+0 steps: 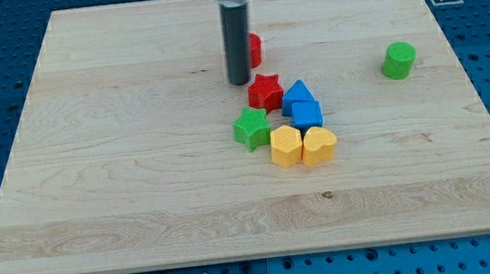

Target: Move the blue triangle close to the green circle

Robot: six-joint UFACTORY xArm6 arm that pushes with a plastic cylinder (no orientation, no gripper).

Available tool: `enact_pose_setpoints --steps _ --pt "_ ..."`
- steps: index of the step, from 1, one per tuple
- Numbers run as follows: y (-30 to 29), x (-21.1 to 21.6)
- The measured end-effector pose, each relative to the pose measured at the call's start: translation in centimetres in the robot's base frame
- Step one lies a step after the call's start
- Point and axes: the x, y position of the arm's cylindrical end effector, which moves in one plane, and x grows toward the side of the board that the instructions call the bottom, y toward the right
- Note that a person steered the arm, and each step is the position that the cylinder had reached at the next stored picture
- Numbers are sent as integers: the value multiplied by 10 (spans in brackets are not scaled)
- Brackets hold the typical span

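The blue triangle (296, 94) lies in a cluster at the board's middle, touching a blue cube (306, 114) below it and a red star (265, 91) on its left. The green circle (398, 60) is a short cylinder standing alone toward the view's right. My tip (239, 83) is the lower end of the dark rod, just left of and above the red star, left of the blue triangle and apart from it.
A red block (254, 50) sits partly hidden behind the rod. A green star (251, 129), a yellow hexagon (286, 145) and a yellow heart (319, 145) complete the cluster. The wooden board (93, 171) lies on a blue perforated table.
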Motion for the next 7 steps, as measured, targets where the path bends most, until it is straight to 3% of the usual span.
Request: enact_pose_setpoints --steps 2,7 --pt "-7 57" --pt "145 70"
